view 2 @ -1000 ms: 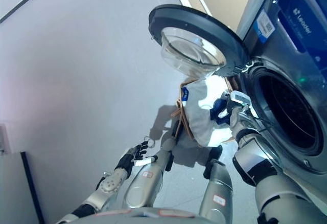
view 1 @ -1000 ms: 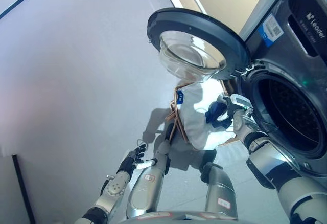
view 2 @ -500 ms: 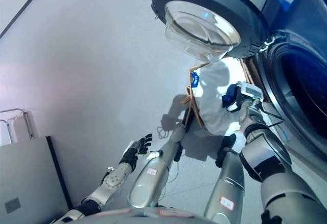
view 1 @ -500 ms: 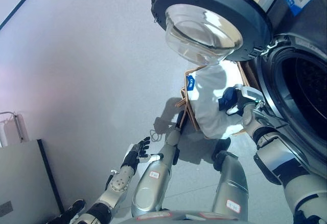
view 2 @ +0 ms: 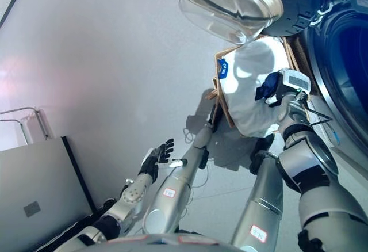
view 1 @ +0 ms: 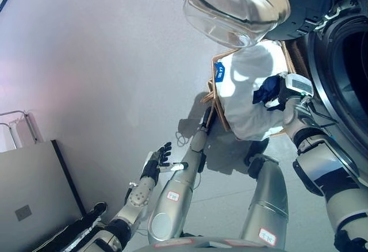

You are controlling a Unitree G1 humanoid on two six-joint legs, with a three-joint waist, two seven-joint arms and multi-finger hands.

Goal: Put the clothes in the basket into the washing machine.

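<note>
A white garment [view 1: 247,99] lies heaped in the wooden-framed laundry basket [view 1: 214,99], filling it and spilling over the rim at about 6 o'clock; a small blue tag [view 1: 219,72] shows on its upper left edge. The basket stands on the floor [view 1: 103,56] just beside the washing machine [view 1: 345,45], close under the mouth of the drum, which looks a sensible place for short lifts from one to the other.

On the white cloth's right side, at 3 o'clock, sits a dark blue piece of clothing [view 1: 266,91]. The right hand [view 1: 283,98] is down on it there. Its fingers appear open over the blue cloth, though they are partly hidden by it, so this looks like a reach rather than a grasp, in my judgement before a first pick-up with nothing lifted clear yet.

The machine's round door [view 1: 247,4], with its bulging glass bowl, stands swung wide open at 12 o'clock above the basket, leaving the drum opening [view 1: 351,62] free at the right edge of the view.

The left hand [view 1: 156,163] hangs well apart at 7 o'clock over bare floor, its fingers straight and spread, holding nothing; it seems kept out of the way. A grey panel [view 1: 34,194] stands in the lower left corner.
</note>
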